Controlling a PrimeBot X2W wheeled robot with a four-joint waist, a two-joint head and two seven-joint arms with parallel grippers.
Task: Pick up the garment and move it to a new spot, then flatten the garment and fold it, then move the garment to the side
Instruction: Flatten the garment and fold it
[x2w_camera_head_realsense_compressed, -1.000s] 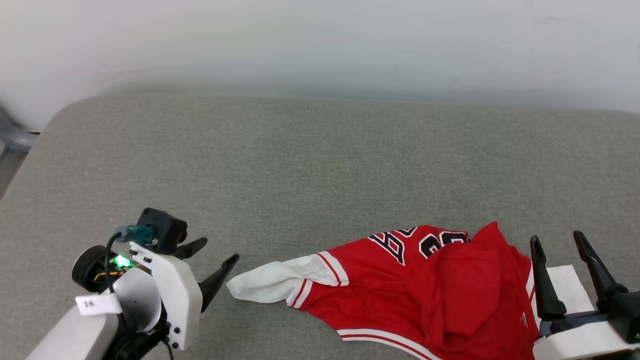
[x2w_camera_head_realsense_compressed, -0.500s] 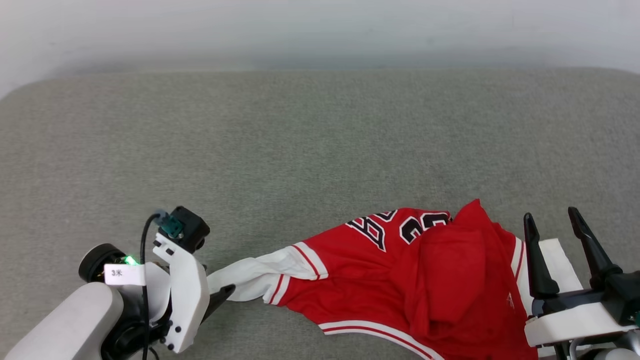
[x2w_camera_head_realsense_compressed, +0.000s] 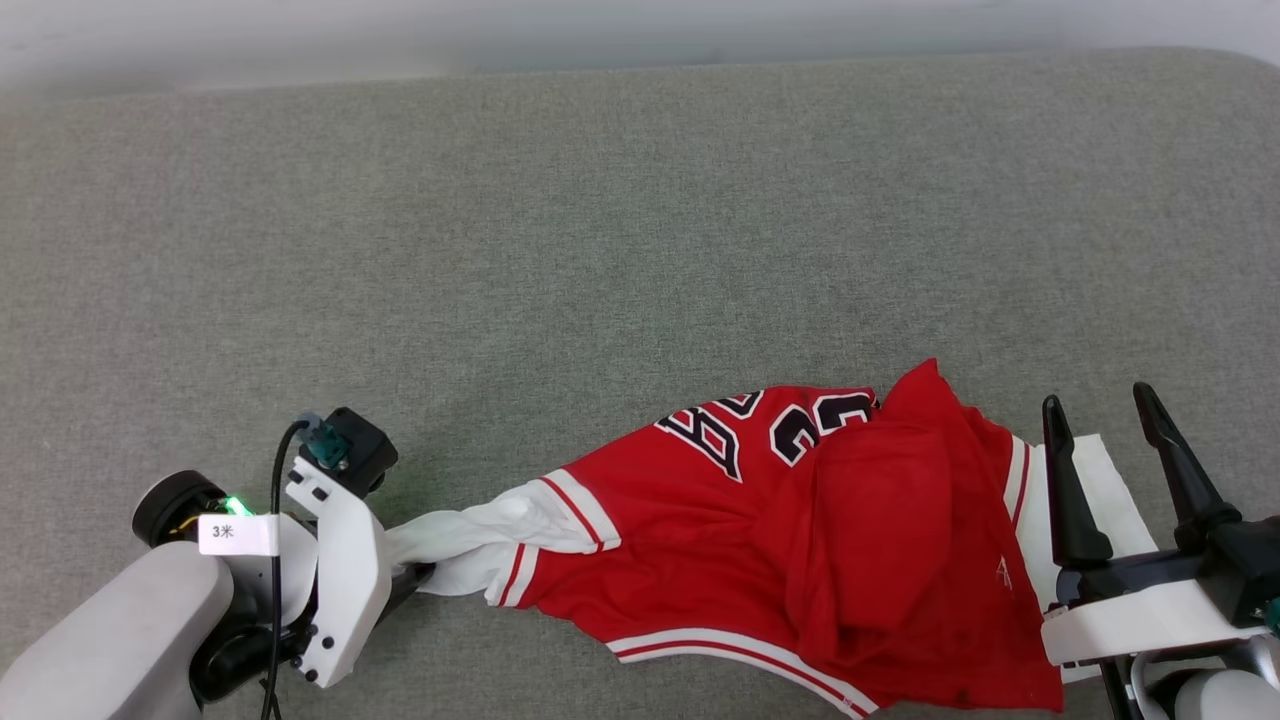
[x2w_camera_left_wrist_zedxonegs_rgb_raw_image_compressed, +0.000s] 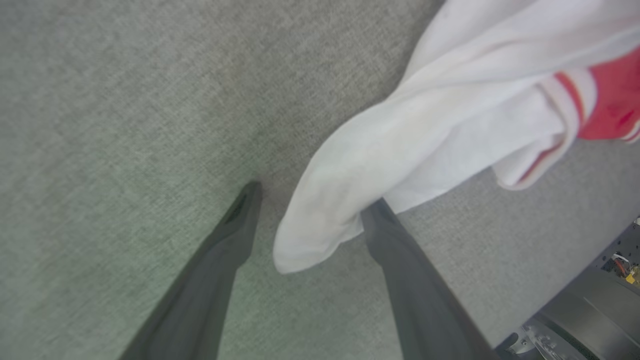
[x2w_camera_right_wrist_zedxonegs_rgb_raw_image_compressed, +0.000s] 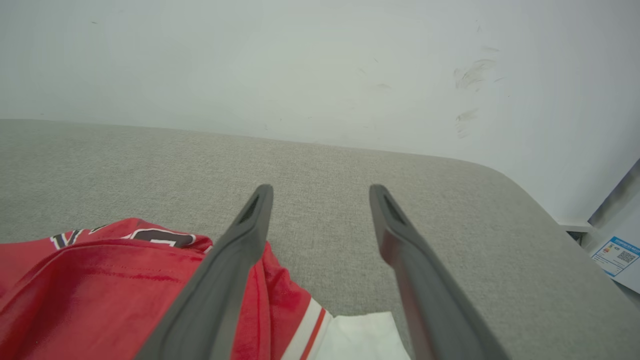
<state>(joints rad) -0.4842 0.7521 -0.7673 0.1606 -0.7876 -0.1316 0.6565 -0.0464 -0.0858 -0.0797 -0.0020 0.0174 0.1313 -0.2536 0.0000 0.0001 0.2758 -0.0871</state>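
On grey cushion (x2w_camera_head_realsense_compressed: 600, 250): shirt (x2w_camera_head_realsense_compressed: 800, 540) lying crumpled.
Left gripper (x2w_camera_left_wrist_zedxonegs_rgb_raw_image_compressed: 314, 195) straddling white sleeve (x2w_camera_left_wrist_zedxonegs_rgb_raw_image_compressed: 400, 150), jaws spread; right gripper (x2w_camera_head_realsense_compressed: 1096, 395) hovering, likewise spread.

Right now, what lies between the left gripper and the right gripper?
In the head view, the red shirt fills that stretch. Its white sleeve ends between the left gripper's open fingers; the open right gripper stands by the other sleeve.

The left pincer (x2w_camera_left_wrist_zedxonegs_rgb_raw_image_compressed: 315, 196) is showing two long dark grey fingers (x2w_camera_left_wrist_zedxonegs_rgb_raw_image_compressed: 220, 260) and a white bracket (x2w_camera_head_realsense_compressed: 345, 570) dotted with black screws (x2w_camera_head_realsense_compressed: 321, 631). A black cable (x2w_camera_head_realsense_compressed: 275, 560) is running from a teal plug (x2w_camera_head_realsense_compressed: 326, 451) on its black camera block (x2w_camera_head_realsense_compressed: 362, 460); a green light (x2w_camera_head_realsense_compressed: 235, 505) is glowing beside a white label (x2w_camera_head_realsense_compressed: 236, 534). The right pincer (x2w_camera_head_realsense_compressed: 1095, 396) is showing matching fingers.
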